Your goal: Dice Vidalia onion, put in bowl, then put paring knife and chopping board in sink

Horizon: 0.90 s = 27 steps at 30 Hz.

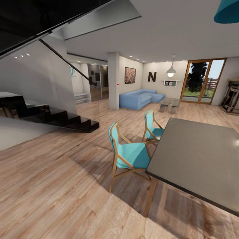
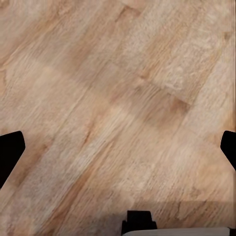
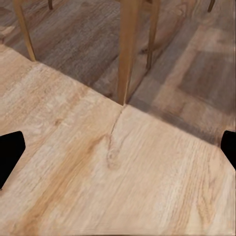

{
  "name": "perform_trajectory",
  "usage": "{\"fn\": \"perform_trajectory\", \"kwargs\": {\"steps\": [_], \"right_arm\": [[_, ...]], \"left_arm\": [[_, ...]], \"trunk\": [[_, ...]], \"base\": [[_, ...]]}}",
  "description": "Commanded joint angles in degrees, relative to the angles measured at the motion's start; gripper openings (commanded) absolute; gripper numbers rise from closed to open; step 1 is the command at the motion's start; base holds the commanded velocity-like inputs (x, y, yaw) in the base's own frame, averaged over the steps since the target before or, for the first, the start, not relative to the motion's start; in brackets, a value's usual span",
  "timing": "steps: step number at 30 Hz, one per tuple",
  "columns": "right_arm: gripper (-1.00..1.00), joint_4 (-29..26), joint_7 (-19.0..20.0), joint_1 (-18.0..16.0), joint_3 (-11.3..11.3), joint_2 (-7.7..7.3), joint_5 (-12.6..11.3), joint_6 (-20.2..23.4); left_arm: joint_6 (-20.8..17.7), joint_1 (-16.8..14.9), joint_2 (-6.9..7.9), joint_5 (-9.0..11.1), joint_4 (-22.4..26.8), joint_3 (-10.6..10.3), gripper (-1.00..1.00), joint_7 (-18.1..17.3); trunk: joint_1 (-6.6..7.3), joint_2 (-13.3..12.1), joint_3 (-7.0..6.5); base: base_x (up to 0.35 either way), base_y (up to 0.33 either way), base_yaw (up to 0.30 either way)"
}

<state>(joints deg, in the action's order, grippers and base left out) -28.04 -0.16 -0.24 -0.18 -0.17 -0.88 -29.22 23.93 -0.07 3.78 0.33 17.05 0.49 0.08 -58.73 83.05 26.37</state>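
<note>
Both grippers point down at the wooden floor (image 2: pixel 118 98). The left gripper (image 2: pixel 118 147) and right gripper (image 3: pixel 118 147) have fingers spread wide, holding nothing. A table leg (image 3: pixel 127 49) stands ahead of the right one.

- Grey tabletop (image 1: pixel 199 159) runs off the frame at 3 o'clock
- Teal lamp (image 1: pixel 228 11) cropped at 1 o'clock
- Left gripper (image 2: pixel 118 147) and right gripper (image 3: pixel 118 147): only dark fingertips (image 2: pixel 10 152) show at the edges
</note>
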Motion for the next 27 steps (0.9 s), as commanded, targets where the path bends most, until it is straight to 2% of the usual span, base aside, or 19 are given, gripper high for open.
{"fn": "perform_trajectory", "kwargs": {"steps": [1, 27], "right_arm": [[1.00, 0.01, -0.02, -0.02, 0.00, 0.00, -0.09, -0.13], [1.00, 0.01, -0.02, -0.02, 0.01, 0.00, -0.07, -0.22]], "left_arm": [[0.15, -0.01, 0.00, 0.03, 0.00, 0.04, 1.00, 0.01], [0.15, 0.01, -0.03, 0.03, 0.00, 0.04, 1.00, 0.01]], "trunk": [[0.00, 0.03, 0.08], [0.00, 0.03, 0.57]], "base": [[0.000, 0.000, -0.278], [0.000, 0.000, -0.278]]}}
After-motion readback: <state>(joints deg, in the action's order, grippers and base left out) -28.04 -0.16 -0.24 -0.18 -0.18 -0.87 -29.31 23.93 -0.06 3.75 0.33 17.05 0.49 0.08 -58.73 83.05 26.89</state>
